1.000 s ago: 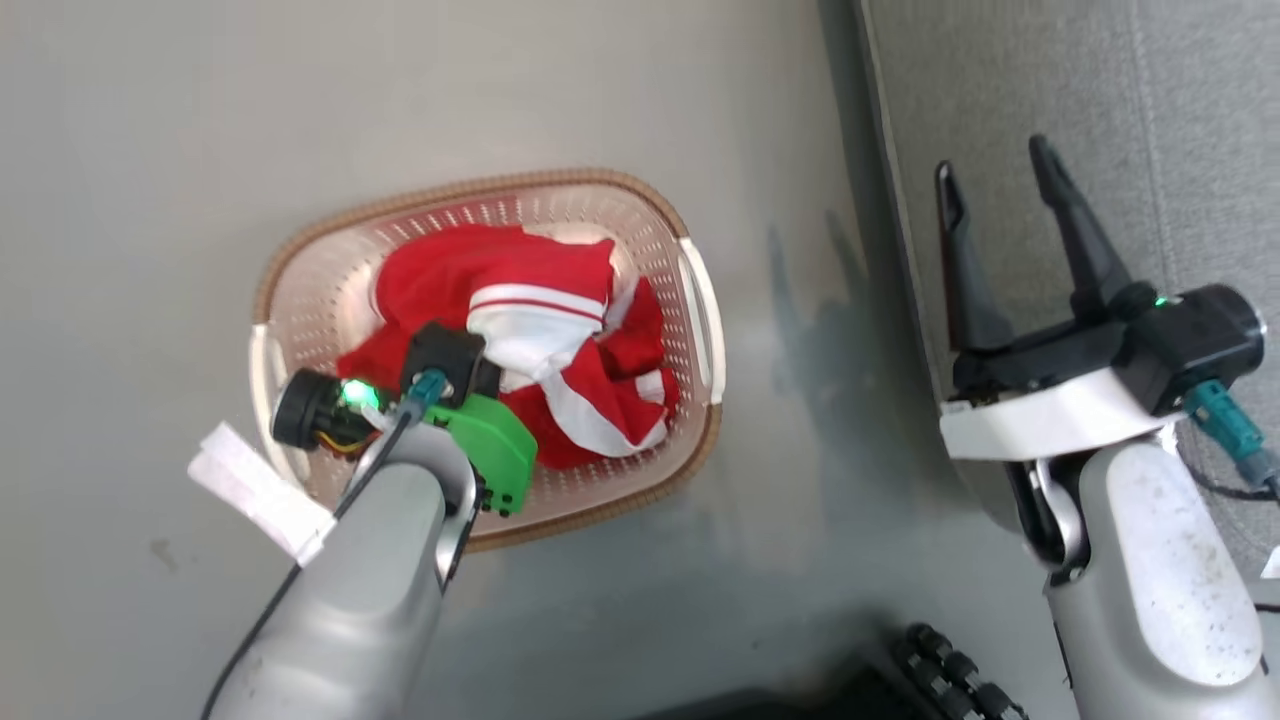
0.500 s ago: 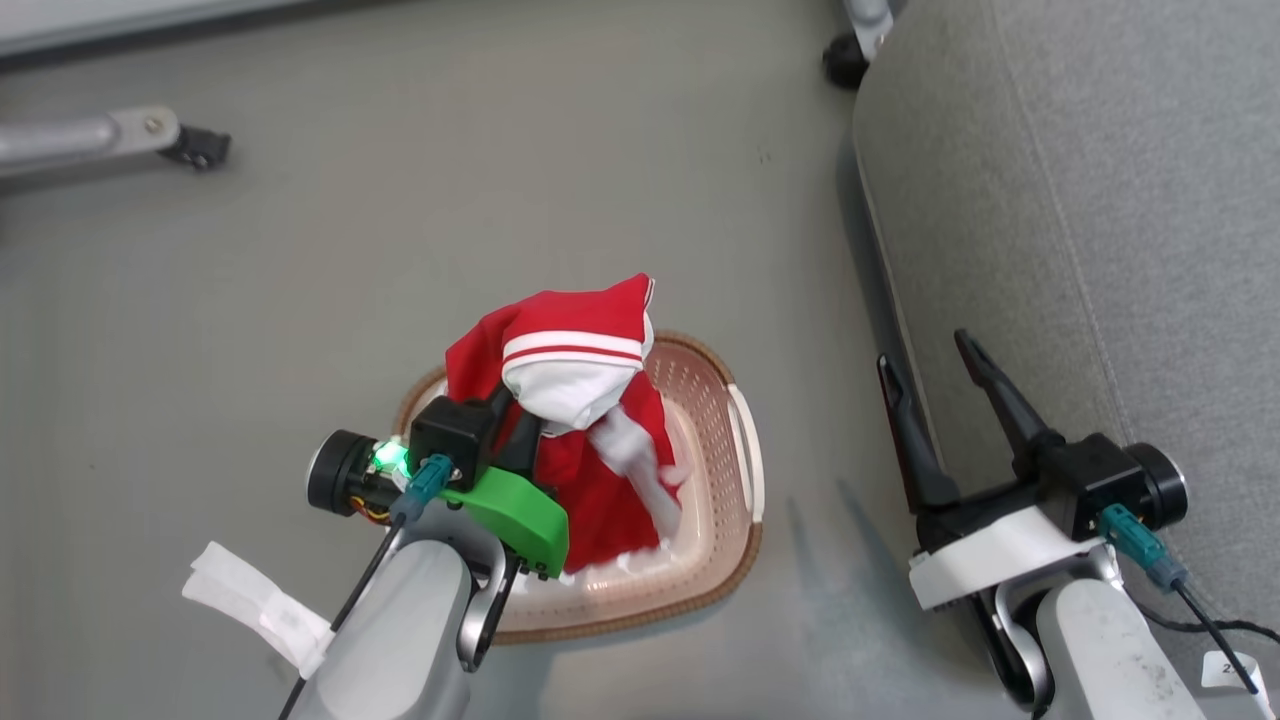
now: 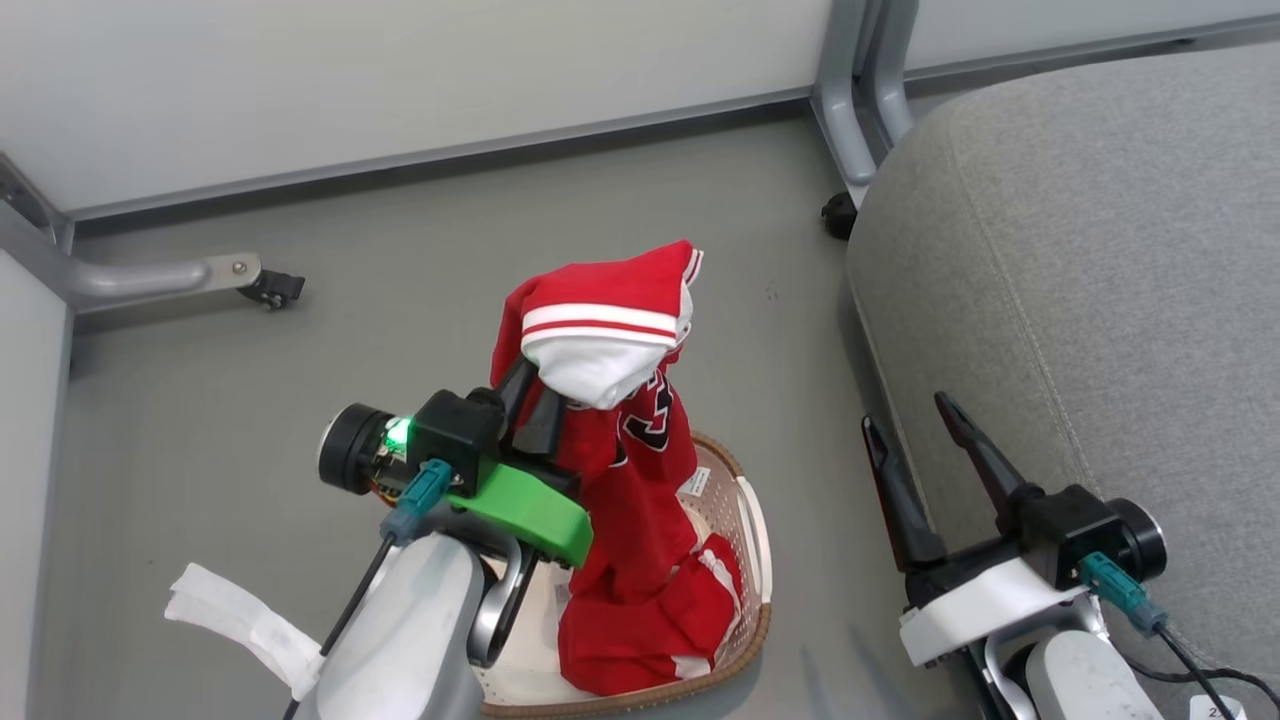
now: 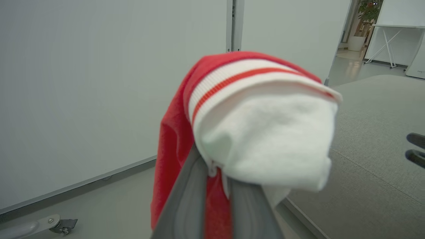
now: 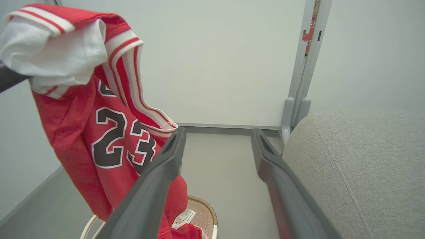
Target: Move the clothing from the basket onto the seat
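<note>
Grey smooth floor [image 3: 400,320] runs up to pale wall panels [image 3: 400,90] at twelve o'clock of the head view. A grey metal frame leg [image 3: 150,278] with a small black caster [image 3: 270,288] stands at ten o'clock.

We see our left gripper [image 3: 538,400] near the middle of that view. Its two dark fingers are pressed close together and pinched on the soft red fabric clothing [image 3: 630,480] with white panels and stripes. The garment's striped red-and-white top folds over the fingertips like a cap, and the rest hangs straight down from the grip. In the right wrist view, black numerals outlined in white read 23 on the hanging cloth.

Red fabric lies bunched inside the cream-white oval plastic basket [image 3: 757,545], which has perforated sides and a brown woven-look rim. It stands on the floor at six o'clock, below the gripper. We cannot tell whether that heap is the tail of the held garment or a second piece. A small paper label [image 3: 693,483] lies against the basket's inner wall, on the three o'clock side of the hanging cloth.

At two to four o'clock is the large grey upholstered seat [image 3: 1080,260] with its stitched seam, well apart from the clothing. Our right gripper [image 3: 905,415] is at four o'clock beside the seat's near edge, its fingers spread wide with nothing between them. A crumpled white strip [image 3: 235,615] sticks out from our left forearm at seven o'clock.
</note>
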{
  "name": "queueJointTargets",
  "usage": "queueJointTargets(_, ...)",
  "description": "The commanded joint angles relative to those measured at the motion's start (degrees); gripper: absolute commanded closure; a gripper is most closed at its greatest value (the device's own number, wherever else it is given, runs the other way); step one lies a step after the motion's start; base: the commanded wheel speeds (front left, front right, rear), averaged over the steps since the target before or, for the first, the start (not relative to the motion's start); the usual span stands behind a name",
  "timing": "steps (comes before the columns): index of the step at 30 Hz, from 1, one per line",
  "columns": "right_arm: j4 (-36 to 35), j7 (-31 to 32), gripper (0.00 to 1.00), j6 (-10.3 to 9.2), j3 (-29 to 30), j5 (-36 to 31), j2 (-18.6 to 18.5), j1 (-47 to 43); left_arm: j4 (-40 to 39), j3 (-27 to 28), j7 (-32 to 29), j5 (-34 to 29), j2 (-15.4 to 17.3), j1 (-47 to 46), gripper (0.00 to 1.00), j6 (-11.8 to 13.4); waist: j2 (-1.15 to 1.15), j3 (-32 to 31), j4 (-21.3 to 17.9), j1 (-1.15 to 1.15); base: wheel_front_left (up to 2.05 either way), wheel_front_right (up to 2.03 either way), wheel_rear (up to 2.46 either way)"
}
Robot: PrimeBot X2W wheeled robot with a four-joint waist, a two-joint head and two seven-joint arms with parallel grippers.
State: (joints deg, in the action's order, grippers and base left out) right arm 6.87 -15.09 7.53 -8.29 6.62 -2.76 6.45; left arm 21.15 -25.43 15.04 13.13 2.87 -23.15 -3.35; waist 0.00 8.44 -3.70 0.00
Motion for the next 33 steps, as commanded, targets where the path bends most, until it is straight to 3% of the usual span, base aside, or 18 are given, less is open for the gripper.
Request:
queueJointTargets(1, 0.2, -0.1, 0.00, -0.08, -0.3, 0.4, -0.2, -0.8, -1.2, -0.3, 0.2, 0.1, 0.0, 0.4, 1.00, -0.4, 0.00, -0.9, -0.3, 0.00, 0.00, 0.00, 0.00)
queueJointTargets(19, 1.8, -0.1, 0.00, -0.08, -6.1, -0.9, -0.6, 2.8, -7.5, -9.2, 0.2, 3.3, 0.0, -2.2, 1.00, -2.6, 0.00, -0.3, -0.3, 0.00, 0.00, 0.00, 0.00)
queueJointTargets(33, 6.4, -0.1, 0.00, -0.08, -9.9, -1.8, -2.6, 7.3, -16.9, -17.8, -6.6, 8.8, 0.3, -3.5, 1.00, -3.6, 0.00, 0.5, 1.1, 0.00, 0.00, 0.00, 0.00)
